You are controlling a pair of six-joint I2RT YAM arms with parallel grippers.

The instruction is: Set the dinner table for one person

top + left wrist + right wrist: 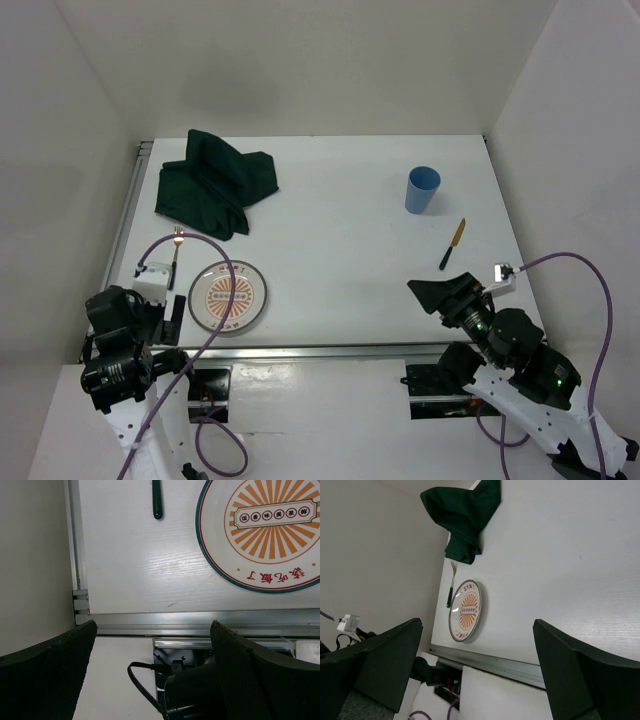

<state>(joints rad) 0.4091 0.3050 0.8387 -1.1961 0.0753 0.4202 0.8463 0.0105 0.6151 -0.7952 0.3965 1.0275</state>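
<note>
Looks roughly half done to me. The dinner table [340, 230] has a plate [228, 297] (the one with the orange sunburst print) sitting near the front edge on the left side, and a fork [176, 258] lies just beside it on its left, lined up front to back, not touching as far as I can tell. So that bit of the place setting reads as finished.

What's left, going by where stuff lies: the knife [453, 244] is way over on the right side, well apart from the plate, and it lies at a slant. The blue cup [422, 190] stands upright behind it, also far from the plate. The green cloth [215, 185] is bunched up in the far left corner area, not folded or laid out. My guess is the knife and cup need to come over beside the plate, and maybe the cloth gets sorted as a napkin.

Neither arm is carrying anything. The left gripper [154, 625] hangs over the near rail with its fingers spread wide and nothing between them. The right gripper [477, 625] is spread too, empty, back near the table's front edge.
</note>
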